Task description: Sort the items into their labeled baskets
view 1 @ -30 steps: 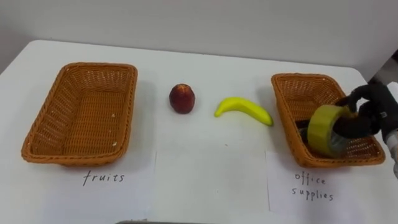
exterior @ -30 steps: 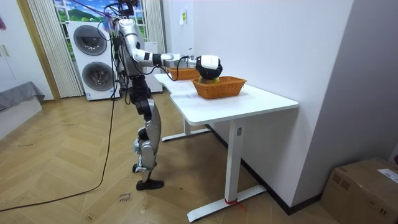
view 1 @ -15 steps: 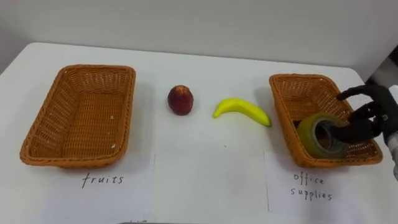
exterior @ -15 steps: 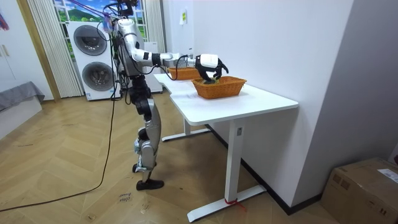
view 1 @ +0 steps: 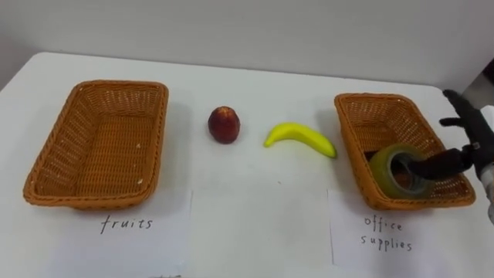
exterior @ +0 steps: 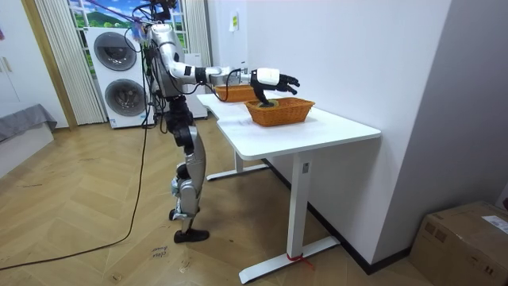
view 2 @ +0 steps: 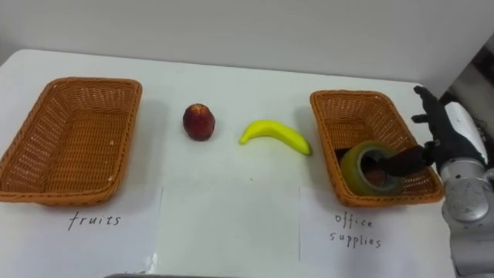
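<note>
Snagging is the chief risk. The right hand [view 2: 451,130] hovers spread over the nearer basket [view 1: 370,103] with its fingers straight, but its thumb [view 1: 436,163] seems to reach into the hole of the tape roll [view 1: 392,171]. The roll leans in that basket's front corner, just left of the palm. A careless lift could drag the roll over the rim or tip the basket. Well to the hand's left, the banana [view 1: 301,137] and peach [view 1: 224,124] lie on the table, with the far basket [view 1: 46,166] empty. The curved banana may slip from a loose grasp.
</note>
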You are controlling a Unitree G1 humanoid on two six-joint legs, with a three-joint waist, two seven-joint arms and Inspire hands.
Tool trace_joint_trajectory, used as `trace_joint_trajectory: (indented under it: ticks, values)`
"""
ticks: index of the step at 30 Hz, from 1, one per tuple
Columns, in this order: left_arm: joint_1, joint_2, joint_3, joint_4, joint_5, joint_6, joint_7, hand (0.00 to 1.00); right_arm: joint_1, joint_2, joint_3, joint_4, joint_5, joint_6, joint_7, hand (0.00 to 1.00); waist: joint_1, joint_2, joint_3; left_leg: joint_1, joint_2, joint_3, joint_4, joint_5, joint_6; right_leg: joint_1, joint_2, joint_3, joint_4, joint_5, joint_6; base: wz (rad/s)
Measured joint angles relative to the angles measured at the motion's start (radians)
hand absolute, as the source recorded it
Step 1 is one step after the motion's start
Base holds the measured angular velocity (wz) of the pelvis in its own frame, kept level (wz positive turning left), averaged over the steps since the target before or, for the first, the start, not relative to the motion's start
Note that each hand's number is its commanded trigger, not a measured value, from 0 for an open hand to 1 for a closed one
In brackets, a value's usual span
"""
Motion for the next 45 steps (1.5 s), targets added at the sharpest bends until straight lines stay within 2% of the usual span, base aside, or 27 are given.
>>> trace_joint_trajectory:
  ticks: [5, 16, 19, 26, 33, 37, 42, 45]
  values:
    - [0.0, 0.0, 0.001, -0.017, 0.0, -0.001, 0.001, 0.0, -0.037, -0.001, 0.0, -0.01, 0.008, 0.0, 0.0, 0.0, -0.004, -0.005, -0.0019, 0.001, 0.0, 0.001, 0.001, 0.0, 0.0, 0.001, 0.0, -0.002, 0.002, 0.0, 0.0, 0.0]
    - [0.001, 0.0, 0.001, -0.025, -0.002, -0.001, 0.004, 0.0, -0.041, -0.005, -0.001, -0.043, 0.021, 0.0, 0.0, 0.0, -0.001, -0.004, -0.0019, 0.002, 0.0, 0.001, 0.004, 0.0, 0.0, 0.002, -0.001, -0.003, 0.008, 0.0, 0.0, 0.0]
    - [0.0, 0.0, 0.003, -0.025, -0.001, -0.003, 0.004, 0.0, -0.041, -0.018, -0.001, -0.047, 0.02, 0.0, 0.0, 0.0, 0.0, -0.004, -0.0021, 0.002, 0.0, 0.001, 0.004, 0.0, 0.0, 0.0, -0.002, -0.002, 0.012, 0.0, 0.0, 0.0]
    - [0.003, 0.005, 0.046, -0.038, -0.001, -0.015, 0.002, 0.0, -0.043, -0.062, -0.001, -0.201, 0.0, -0.001, 0.0, 0.0, -0.008, -0.007, -0.0009, 0.001, 0.0, 0.005, 0.004, 0.0, 0.0, 0.0, -0.001, 0.0, 0.007, 0.0, 0.0, -0.01]
    - [0.006, 0.006, 0.046, -0.05, 0.002, -0.016, 0.002, 0.0, -0.056, -0.067, -0.004, -0.274, -0.003, -0.001, 0.012, 0.0, -0.008, -0.011, -0.0013, -0.001, 0.0, 0.002, 0.004, 0.0, 0.0, 0.0, -0.001, -0.002, 0.003, 0.001, -0.001, 0.0]
    - [0.005, 0.006, 0.046, -0.05, 0.002, -0.016, 0.004, 0.0, -0.057, -0.067, -0.003, -0.303, 0.006, -0.001, 0.032, 0.0, 0.01, -0.012, 0.0, -0.003, 0.0, 0.002, 0.003, 0.0, 0.0, 0.001, 0.0, 0.001, 0.006, 0.001, -0.001, 0.0]
    - [0.0, 0.012, 0.044, -0.05, 0.001, -0.017, 0.013, 0.0, -0.057, -0.067, 0.011, -0.301, 0.036, -0.001, 0.033, 0.0, 0.036, -0.026, 0.0098, -0.02, 0.0, -0.006, 0.003, 0.0, 0.0, -0.007, 0.0, -0.001, 0.007, 0.001, -0.001, 0.04]
    - [0.002, 0.035, 0.034, -0.043, 0.001, -0.014, 0.035, 0.0, -0.057, -0.068, 0.053, -0.287, 0.078, 0.0, 0.032, 0.0, 0.055, -0.049, 0.0023, -0.055, 0.002, -0.013, 0.008, 0.002, -0.002, -0.035, 0.003, -0.01, 0.002, 0.005, -0.004, 0.05]
